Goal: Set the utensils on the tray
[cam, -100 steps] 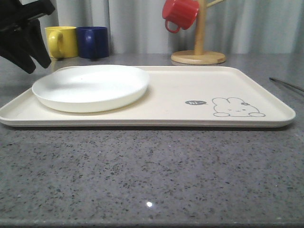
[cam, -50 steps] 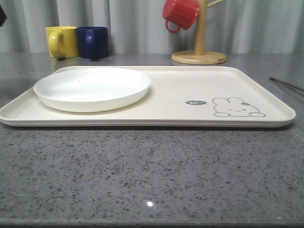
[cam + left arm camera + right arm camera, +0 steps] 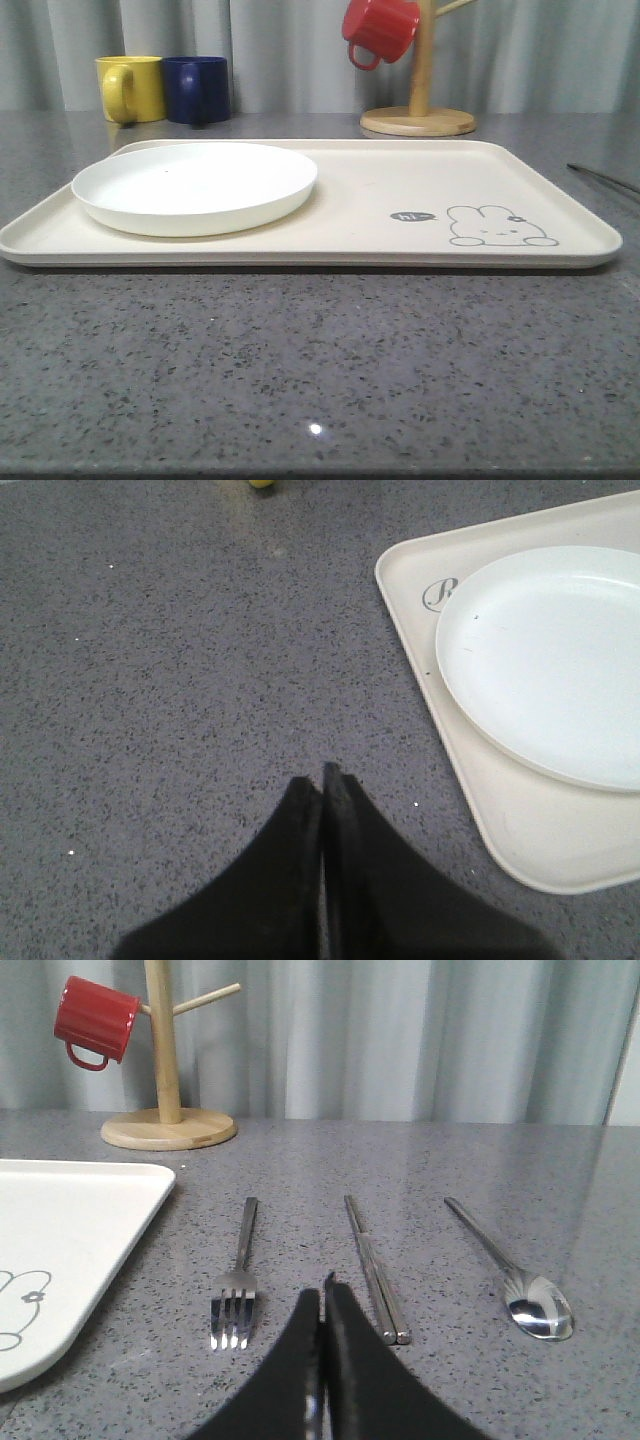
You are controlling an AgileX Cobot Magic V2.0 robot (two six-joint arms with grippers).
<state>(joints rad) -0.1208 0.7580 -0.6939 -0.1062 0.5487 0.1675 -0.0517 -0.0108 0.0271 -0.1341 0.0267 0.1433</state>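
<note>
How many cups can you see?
3. A yellow mug and a blue mug stand side by side on the counter behind the tray. A red mug hangs on the wooden mug tree. More could be out of view.

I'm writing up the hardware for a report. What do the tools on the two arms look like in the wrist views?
Both look alike. The left tool and the right tool each have two matte black fingers, broad at the base and tapering to thin pointed tips. The surfaces are plain, with no markings, labels or cables showing on them. A little silvery metal glints low between the right tool's fingers.
</note>
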